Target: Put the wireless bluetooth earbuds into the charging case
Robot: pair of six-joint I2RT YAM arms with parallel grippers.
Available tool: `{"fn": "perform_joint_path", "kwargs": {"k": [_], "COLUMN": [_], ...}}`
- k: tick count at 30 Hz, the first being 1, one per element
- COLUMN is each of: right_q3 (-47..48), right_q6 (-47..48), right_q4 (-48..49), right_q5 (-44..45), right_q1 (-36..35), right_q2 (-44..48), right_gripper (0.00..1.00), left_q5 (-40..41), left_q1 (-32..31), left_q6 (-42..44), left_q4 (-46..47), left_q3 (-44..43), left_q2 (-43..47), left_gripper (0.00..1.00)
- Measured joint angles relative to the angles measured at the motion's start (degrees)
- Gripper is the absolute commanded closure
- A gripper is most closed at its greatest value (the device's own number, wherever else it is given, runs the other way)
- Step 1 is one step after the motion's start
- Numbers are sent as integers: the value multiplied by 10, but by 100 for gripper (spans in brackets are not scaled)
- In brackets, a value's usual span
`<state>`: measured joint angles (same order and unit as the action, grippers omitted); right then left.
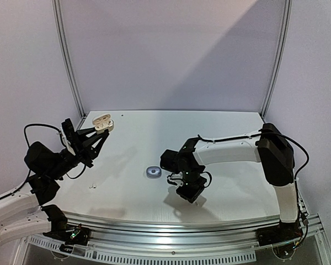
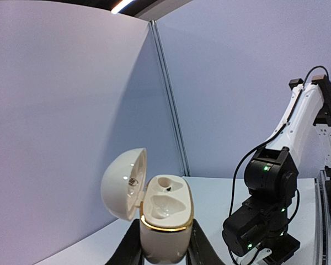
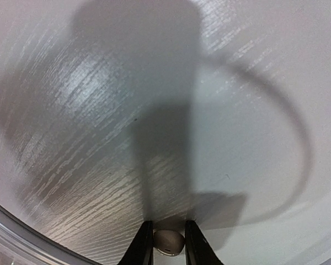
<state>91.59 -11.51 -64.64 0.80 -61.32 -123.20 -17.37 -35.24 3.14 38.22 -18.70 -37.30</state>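
Open table (image 1: pixel 231 132) spreads across the centre and upper right of the top view, its curved front rail along the bottom, with a small dark round object (image 1: pixel 153 172) mid-frame. At upper left the left gripper (image 1: pixel 102 131) clamps the white, gold-rimmed charging case (image 1: pixel 102 122), lid open, lifted off the table. Lower centre, the right gripper (image 3: pixel 168 226) straddles a white earbud (image 3: pixel 169 242)

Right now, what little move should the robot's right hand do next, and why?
Probably close the right gripper. Its fingers look still part open around a white earbud down at the table surface, while the left gripper holds the charging case up in the air with its lid open. The earbud has to be gripped before it can go there.
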Motion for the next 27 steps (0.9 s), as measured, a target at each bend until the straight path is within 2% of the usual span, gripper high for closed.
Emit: {"fn": "perform_joint_path", "kwargs": {"k": [6, 11, 22, 27], "right_q3": [0, 0, 1, 44], "right_q6": [0, 2, 2, 2], "right_q4": [-5, -13, -19, -34], "right_q5": [0, 0, 0, 9], "right_q1": [0, 0, 0, 0], "right_q2": [0, 0, 0, -9], "right_gripper": [78, 78, 97, 100], "left_q5": [0, 0, 0, 0], "left_q1": [0, 0, 0, 0], "left_q6": [0, 0, 0, 0], "left_q4": [0, 0, 0, -1], "left_q3": [0, 0, 0, 0], "left_q2": [0, 0, 0, -1], "left_gripper": [100, 100, 100, 100]}}
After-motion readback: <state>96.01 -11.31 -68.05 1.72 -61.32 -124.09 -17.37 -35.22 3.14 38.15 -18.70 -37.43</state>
